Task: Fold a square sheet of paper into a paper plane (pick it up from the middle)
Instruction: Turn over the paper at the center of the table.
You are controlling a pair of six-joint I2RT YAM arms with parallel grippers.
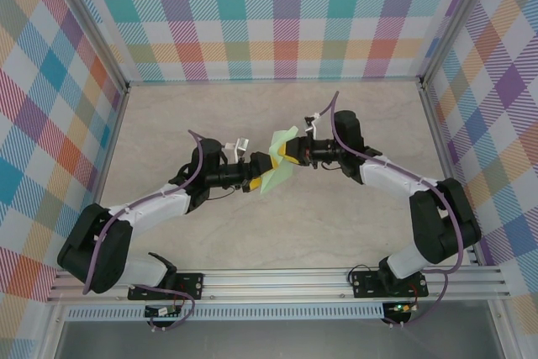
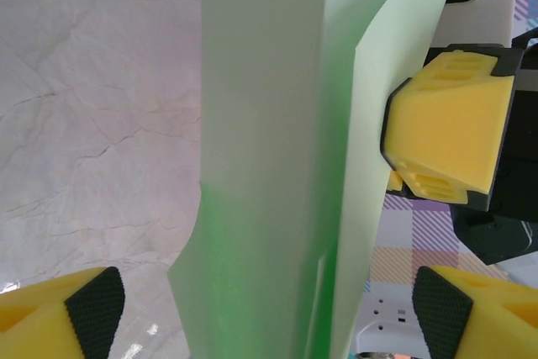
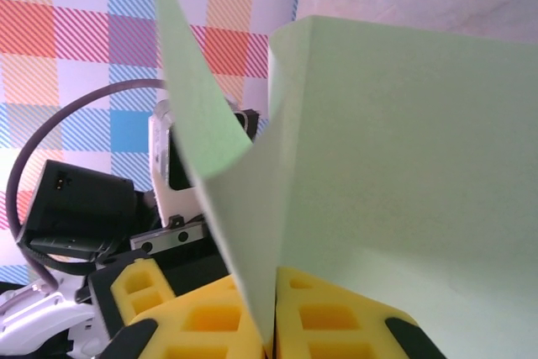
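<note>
Two arms meet over the middle of the tabletop [image 1: 370, 124], their hands facing one another with the sheet [image 1: 271, 179] between them, lifted off the surface. Top view: the sheet is partly folded. Its long axis runs from near to far and leans slightly rightward at the far end, where one pale green flap [image 1: 287, 134] juts out beyond both hands. The right hand [image 1: 290, 157] comes in from the right side. In the right wrist view its yellow fingers [image 3: 336, 325] are pressed together on the sheet's lower edge [image 3: 403, 149], and one layer curls away to the left while the broad layer spreads to the right. The left hand [image 1: 255, 178] comes in from the left side. In the left wrist view its two padded fingers [image 2: 92, 313] stand wide apart at the lower corners. The sheet [image 2: 269, 124] passes upright between them with a clear gap on each side, and its folds run from top to bottom. The right hand [image 2: 450, 136] grips the sheet's right-hand layer there.
</note>
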